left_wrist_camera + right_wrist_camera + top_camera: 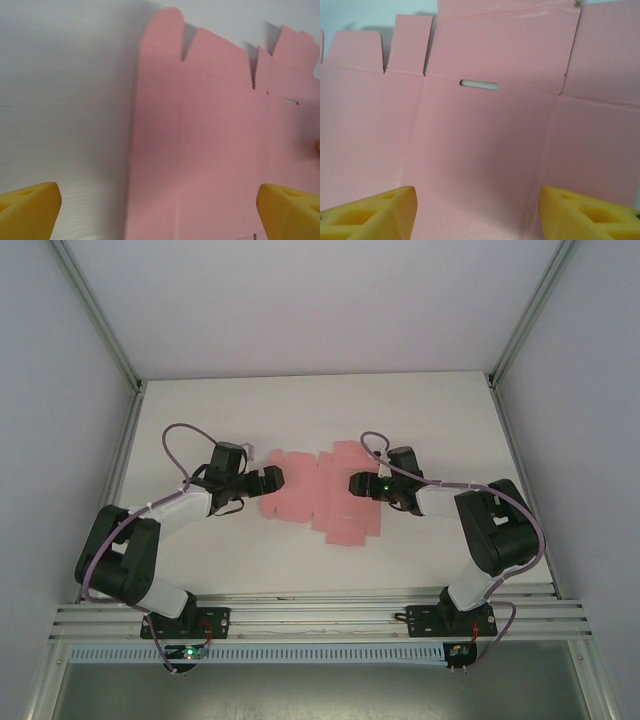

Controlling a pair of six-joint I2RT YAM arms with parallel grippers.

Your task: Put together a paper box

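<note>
At the centre of the top view, the paper box is not yet a box. It lies as a flat pink die-cut sheet on the white worktop, with flaps along its upper and lower edges. The left gripper sits at the sheet's left edge and the right gripper over its right-hand part, so the card lies between them. I judge the two face each other so that each can work one side, one steadying the card while the other raises a panel.

Seen from the left wrist, the yellow pads stand in the lower corners of the frame, spread wide and holding nothing. One hangs over bare worktop and the other over pink card, so this gripper straddles the sheet's edge, a sensible place from which to catch it. A rounded tab shows at the top of that frame.

Seen from the right wrist, the fingers are also parted, with flat card between them and nothing pinched. This view brings out a narrow slot cut along a crease, plus the fold lines between panels. From above these are too small to tell, but the overhead view gives the whole outline and how the arms stand around it.
</note>
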